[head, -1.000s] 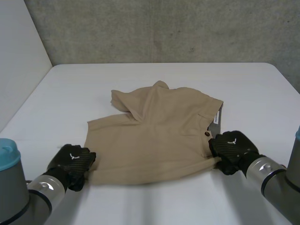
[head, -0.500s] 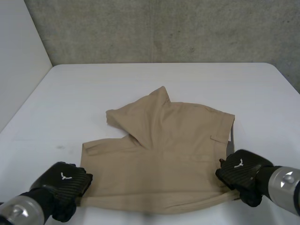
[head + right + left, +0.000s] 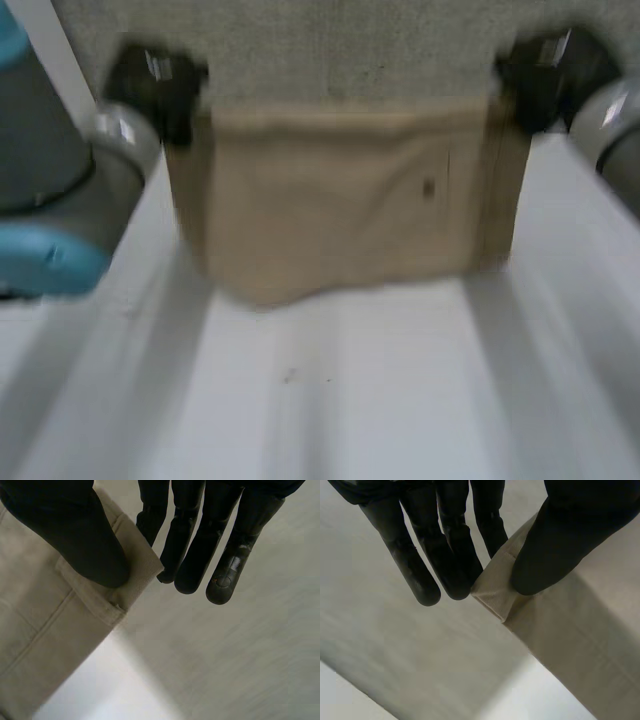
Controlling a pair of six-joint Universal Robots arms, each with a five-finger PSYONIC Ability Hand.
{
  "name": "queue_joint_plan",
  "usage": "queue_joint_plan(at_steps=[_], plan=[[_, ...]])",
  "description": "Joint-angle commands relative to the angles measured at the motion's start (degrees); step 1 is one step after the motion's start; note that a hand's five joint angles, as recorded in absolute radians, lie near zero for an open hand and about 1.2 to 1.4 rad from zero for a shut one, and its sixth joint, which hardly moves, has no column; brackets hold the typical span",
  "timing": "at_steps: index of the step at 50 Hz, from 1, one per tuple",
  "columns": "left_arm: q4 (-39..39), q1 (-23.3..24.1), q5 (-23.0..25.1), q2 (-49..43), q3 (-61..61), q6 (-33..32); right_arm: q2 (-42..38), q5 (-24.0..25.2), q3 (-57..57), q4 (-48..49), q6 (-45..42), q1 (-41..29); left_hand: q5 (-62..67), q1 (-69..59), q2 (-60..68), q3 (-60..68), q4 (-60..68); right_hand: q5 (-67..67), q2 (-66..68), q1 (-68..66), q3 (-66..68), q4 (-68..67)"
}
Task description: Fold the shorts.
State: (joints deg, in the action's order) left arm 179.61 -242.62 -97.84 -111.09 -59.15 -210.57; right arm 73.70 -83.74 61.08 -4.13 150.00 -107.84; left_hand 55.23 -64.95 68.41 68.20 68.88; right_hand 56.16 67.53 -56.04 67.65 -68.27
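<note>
The tan shorts hang in the air above the white table, stretched between my two hands. My left hand holds one upper corner: in the left wrist view its thumb presses the corner of the shorts against the fingers. My right hand holds the other upper corner: in the right wrist view its thumb pinches the waistband corner against the fingers. The lower edge of the cloth hangs free.
A grey concrete wall stands behind the table. My left arm rises high beside the cloth, and my right arm is raised on the other side.
Both hands have lifted the shorts off the table by the near corners. The cloth, which lay flat before, now hangs between the raised hands.
</note>
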Motion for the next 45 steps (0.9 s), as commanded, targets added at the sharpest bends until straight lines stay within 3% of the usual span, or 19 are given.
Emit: queue_joint_plan(at_steps=[1,8,23,30,38,45], plan=[[11.19,2.07,-4.64,2.55,17.05,0.60,3.81,-4.32,-6.42,18.33,5.65,-0.53,14.77,-15.05,11.59,11.80,11.12,13.84,12.47,-23.96,12.35,-11.73],[15.86,3.30,-4.82,3.68,10.73,0.86,3.56,-4.33,-1.68,18.20,5.47,-1.94,14.77,-15.05,11.59,11.80,11.12,13.84,12.47,-23.96,12.35,-11.73],[16.21,3.48,-2.54,3.69,-29.76,4.90,-4.08,-4.06,22.22,13.71,1.17,-4.84,14.77,-15.05,11.59,11.80,11.12,13.84,12.47,-23.96,12.35,-11.73],[15.60,3.65,-1.74,0.52,-37.17,5.08,-6.82,-4.06,28.83,10.02,-1.82,-4.93,14.77,-15.05,11.59,11.80,11.12,13.84,12.47,-23.96,12.35,-11.73],[7.78,3.65,-1.48,6.76,-40.43,4.82,-5.94,-3.28,31.29,2.21,-3.22,-4.40,14.77,-15.05,11.59,11.80,11.12,13.84,12.47,-23.96,12.35,-11.73],[-6.97,5.58,-1.39,11.33,-42.36,4.38,-2.77,-1.25,34.62,-10.27,-10.95,-4.14,14.77,-15.05,11.59,11.80,11.12,13.84,12.47,-23.96,12.35,-11.73]])
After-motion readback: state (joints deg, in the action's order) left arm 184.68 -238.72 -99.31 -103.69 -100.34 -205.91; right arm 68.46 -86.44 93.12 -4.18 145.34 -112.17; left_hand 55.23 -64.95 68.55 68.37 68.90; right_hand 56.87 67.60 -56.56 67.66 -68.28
